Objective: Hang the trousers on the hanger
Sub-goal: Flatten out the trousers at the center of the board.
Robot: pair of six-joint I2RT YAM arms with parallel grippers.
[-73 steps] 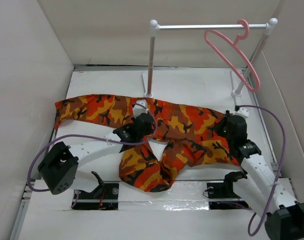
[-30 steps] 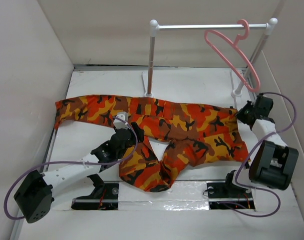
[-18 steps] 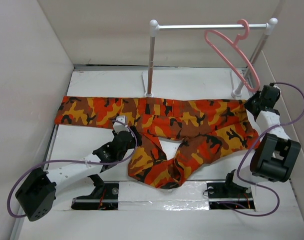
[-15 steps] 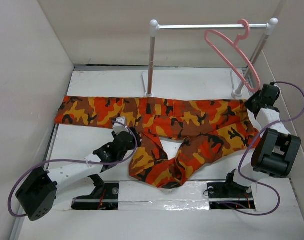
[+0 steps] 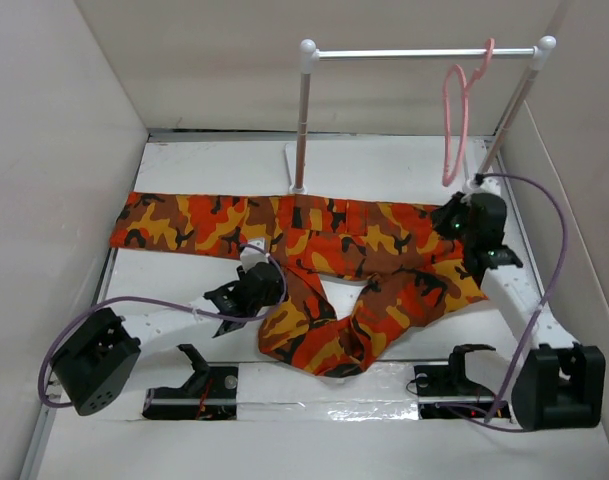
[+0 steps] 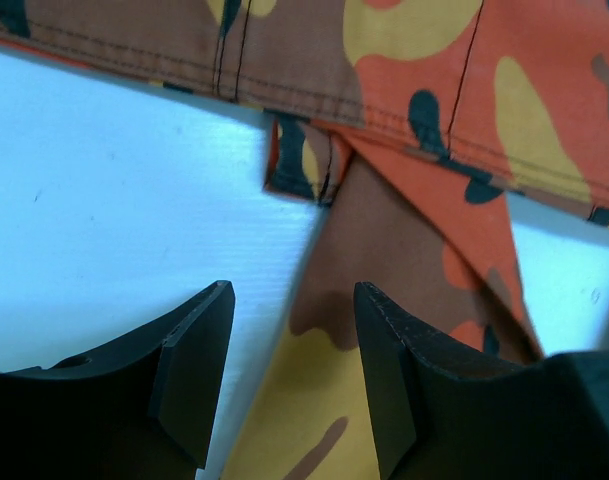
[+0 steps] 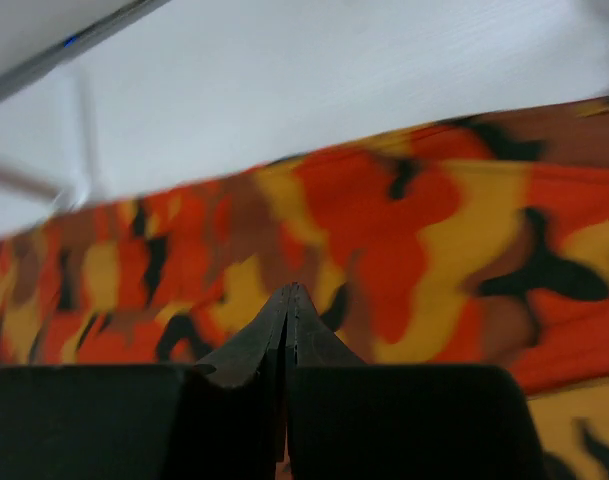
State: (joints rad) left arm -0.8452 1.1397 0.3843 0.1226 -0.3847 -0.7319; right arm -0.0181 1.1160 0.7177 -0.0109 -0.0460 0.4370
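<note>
Overhead, the trousers (image 5: 364, 240) lie spread across the middle of the table (image 5: 384, 165). One leg stretches to the left edge, and the other is folded down toward the bottom centre. The hanger (image 5: 454, 130) hangs on the rail (image 5: 414, 52) at upper right, turned edge-on. The left gripper (image 5: 259, 288) sits left of centre at the cloth's edge. In its wrist view the fingers (image 6: 194, 370) are spread apart with nothing between them, over a hem and bare table. The right gripper (image 5: 462, 215) sits over the right end of the trousers. Its fingers (image 7: 254, 360) are pressed together at the tips above the cloth, with no fabric visibly caught.
</note>
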